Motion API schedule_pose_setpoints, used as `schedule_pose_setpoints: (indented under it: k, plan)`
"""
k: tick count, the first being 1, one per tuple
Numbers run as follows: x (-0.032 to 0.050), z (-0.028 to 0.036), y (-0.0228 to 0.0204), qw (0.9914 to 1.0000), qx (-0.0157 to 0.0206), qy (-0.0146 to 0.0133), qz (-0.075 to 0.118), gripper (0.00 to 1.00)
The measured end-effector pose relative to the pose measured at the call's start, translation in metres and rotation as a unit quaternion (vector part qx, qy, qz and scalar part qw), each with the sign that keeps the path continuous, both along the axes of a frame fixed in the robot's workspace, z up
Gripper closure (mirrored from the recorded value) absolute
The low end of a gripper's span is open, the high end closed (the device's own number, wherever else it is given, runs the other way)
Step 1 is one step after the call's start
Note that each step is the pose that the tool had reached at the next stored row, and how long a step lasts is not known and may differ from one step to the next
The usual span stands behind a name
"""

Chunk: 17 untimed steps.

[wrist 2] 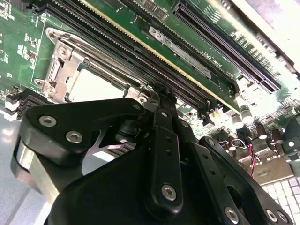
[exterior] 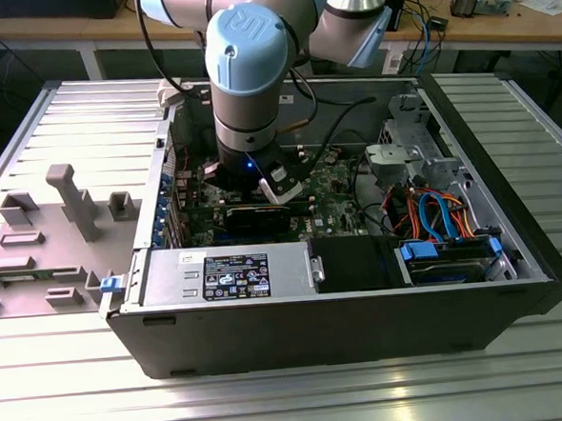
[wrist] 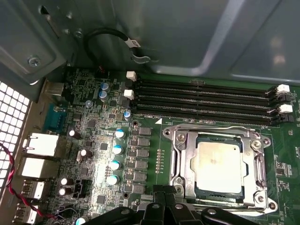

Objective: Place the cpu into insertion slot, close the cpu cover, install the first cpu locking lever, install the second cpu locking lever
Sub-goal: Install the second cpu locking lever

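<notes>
cpu (wrist: pixel 219 167) seated under shut cpu cover (wrist: pixel 182 154) | gripper (wrist: pixel 165 191) fingers pinched together, empty | I judge levers thin, springy: hook the ends

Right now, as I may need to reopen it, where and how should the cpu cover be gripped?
Grip the cpu cover by the outer edge of one thin frame bar, coming from straight above: it lies flat over the cpu, so its window offers only chip. Memory slots crowd both the edge nearest the hand and the opposite edge. I cannot tell which edge is hinged.
</notes>
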<state>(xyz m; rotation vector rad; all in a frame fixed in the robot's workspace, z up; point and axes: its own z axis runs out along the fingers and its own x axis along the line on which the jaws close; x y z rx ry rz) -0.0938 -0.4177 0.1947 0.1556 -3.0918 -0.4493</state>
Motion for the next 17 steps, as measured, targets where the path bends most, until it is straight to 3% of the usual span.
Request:
schedule_pose_setpoints:
  k: [4,13,17]
  plan:
    - [-0.0001,0.0017,-0.0019,1.00000,0.0008,-0.0005,0.000,0.89]
    - [-0.0013,0.0232,-0.0024,1.00000,0.0004,-0.0002,0.000,0.89]
    - [-0.0013,0.0244,-0.0024,1.00000,0.0004,-0.0002,0.000,0.89]
